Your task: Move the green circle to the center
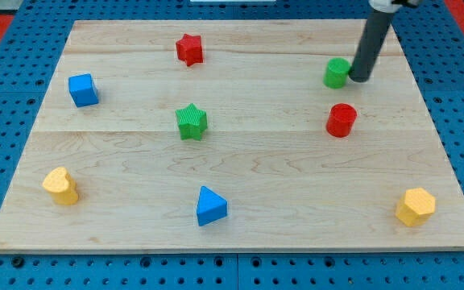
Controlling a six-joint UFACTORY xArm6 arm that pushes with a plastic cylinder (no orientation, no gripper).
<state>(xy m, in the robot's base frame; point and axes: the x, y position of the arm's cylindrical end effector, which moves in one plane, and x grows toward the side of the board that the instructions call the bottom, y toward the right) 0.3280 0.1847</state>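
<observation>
Blue pegboard shows all around the wooden worktop (240, 173). Up at the right of the frame, my tip (358, 79) sits just to the right of the green circle (337, 72), about touching it. This end effector is only a dark rod, with nothing to open or close. Below the green circle stands a red circle (341, 120). Near the middle sits a green star (191, 122).

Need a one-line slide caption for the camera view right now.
My tip sits just right of the green circle block near the wooden board's upper right, above the red circle block.
</observation>
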